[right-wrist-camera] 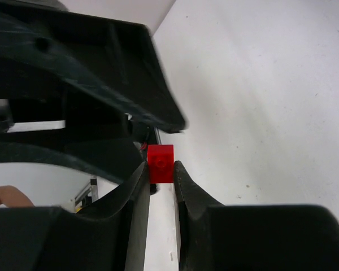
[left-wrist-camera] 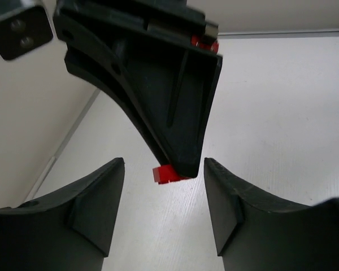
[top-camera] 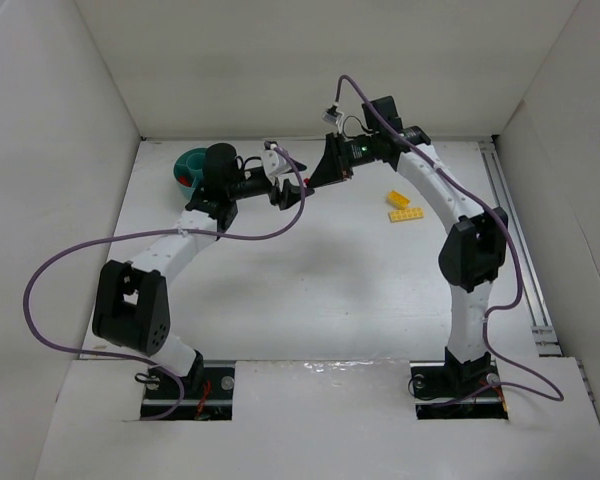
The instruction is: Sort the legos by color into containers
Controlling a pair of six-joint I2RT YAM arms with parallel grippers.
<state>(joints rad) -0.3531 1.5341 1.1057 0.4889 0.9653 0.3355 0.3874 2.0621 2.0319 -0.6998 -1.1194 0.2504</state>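
While right gripper point(right-wrist-camera: 161, 169) pinches red brick point(right-wrist-camera: 160, 162) at fingertips, clear above table point(top-camera: 310, 290), left gripper point(top-camera: 288, 193) faces it, jaws spread partway, holding nothing. Left wrist view: brick sits between left jaws, touching neither. Teal bowl point(top-camera: 192, 160) at far left, behind left arm. Two yellow bricks point(top-camera: 402, 207) lie on table near right arm, well apart from bowl.

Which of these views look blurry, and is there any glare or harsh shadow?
Top view: even, soft light, faint shadows, a thin glare strip along the table's near edge. Left wrist view: own fingers dark and soft, red brick fairly crisp. Right wrist view: the brick sharp, the other arm's finger above it smeared at its edge.
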